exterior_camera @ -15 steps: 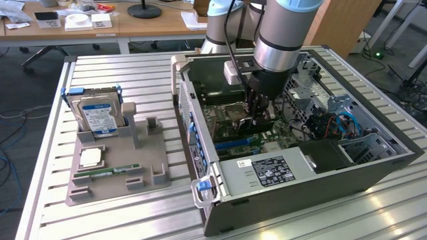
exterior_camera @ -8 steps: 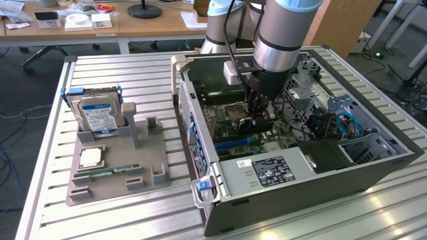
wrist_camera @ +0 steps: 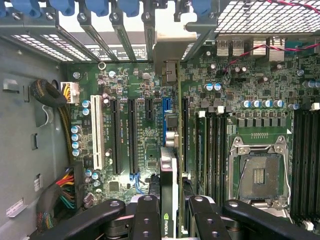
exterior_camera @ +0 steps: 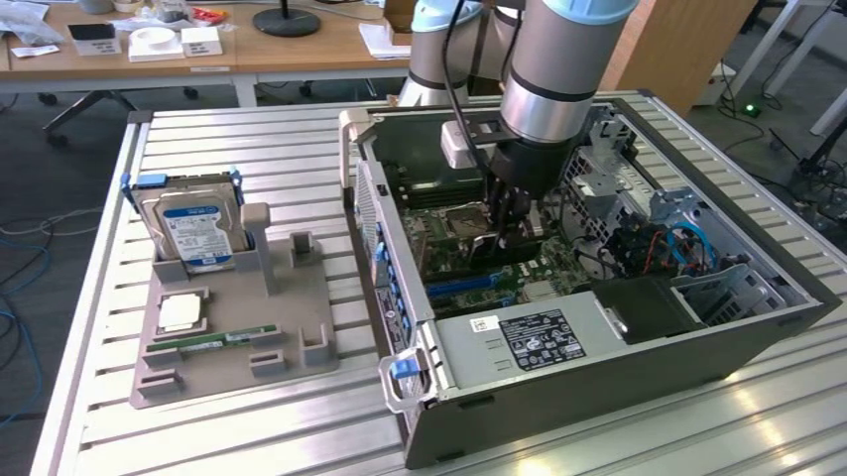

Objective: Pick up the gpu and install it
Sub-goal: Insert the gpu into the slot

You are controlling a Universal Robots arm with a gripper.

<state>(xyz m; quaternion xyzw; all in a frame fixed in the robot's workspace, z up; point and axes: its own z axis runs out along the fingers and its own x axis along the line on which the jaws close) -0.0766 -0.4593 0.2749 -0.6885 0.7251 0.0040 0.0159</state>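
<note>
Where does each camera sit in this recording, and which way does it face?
Exterior view: off the arm and raised, looking down across the slatted table at the open computer case; the arm reaches down into the case.
Wrist view: on the wrist, looking straight down onto the motherboard; the gripper shows, shut on the gpu, which is held edge-on.
Shared: both views show the gripper, the motherboard and its CPU socket.

Light: bright, even daylight. Glare: white sheen on bench [exterior_camera: 741, 416] slats, exterior view's lower right. Shadow: case [exterior_camera: 596, 397] interior dim. Wrist view: motherboard [wrist_camera: 140, 145] evenly lit; pincer [wrist_camera: 172, 202] and gpu [wrist_camera: 169, 165] dark; blown-out white patch behind slot brackets [wrist_camera: 120, 25].
</note>
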